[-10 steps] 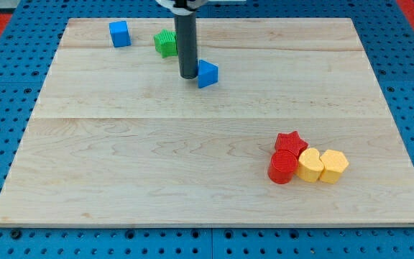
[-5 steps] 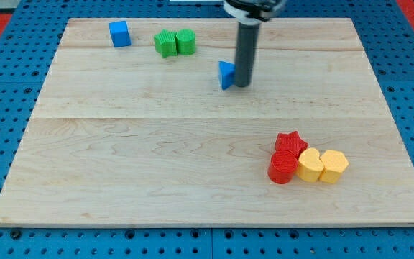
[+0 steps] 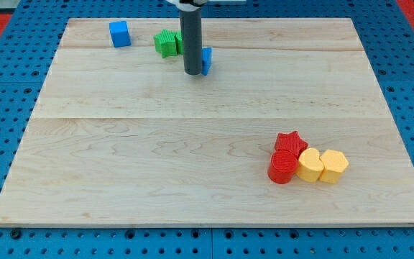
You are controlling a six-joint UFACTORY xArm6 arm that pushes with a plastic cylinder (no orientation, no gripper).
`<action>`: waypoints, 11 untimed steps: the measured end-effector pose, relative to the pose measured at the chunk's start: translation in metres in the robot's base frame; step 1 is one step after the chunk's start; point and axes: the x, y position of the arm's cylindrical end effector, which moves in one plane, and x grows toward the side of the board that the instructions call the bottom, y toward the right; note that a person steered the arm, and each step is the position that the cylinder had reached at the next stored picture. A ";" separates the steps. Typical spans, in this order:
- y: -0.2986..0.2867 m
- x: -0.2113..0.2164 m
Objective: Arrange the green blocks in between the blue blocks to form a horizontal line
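Observation:
A blue cube (image 3: 119, 34) sits near the board's top left. A green block (image 3: 165, 43) lies to its right; a second green block is hidden behind my rod. A blue block (image 3: 206, 60), its shape half hidden, sits just right of the rod and a little below the green one. My tip (image 3: 192, 73) rests on the board against the blue block's left side, just below and right of the green block.
A red star (image 3: 290, 142), a red cylinder (image 3: 282, 167) and two yellow blocks (image 3: 310, 165) (image 3: 333, 166) cluster at the board's lower right. The wooden board (image 3: 121, 158) lies on a blue pegboard.
The rod swung from the blue block's right side to its left. The blue block has shifted up and to the left, closer to the green blocks.

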 end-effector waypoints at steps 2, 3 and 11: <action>0.012 -0.039; 0.021 -0.047; -0.126 -0.088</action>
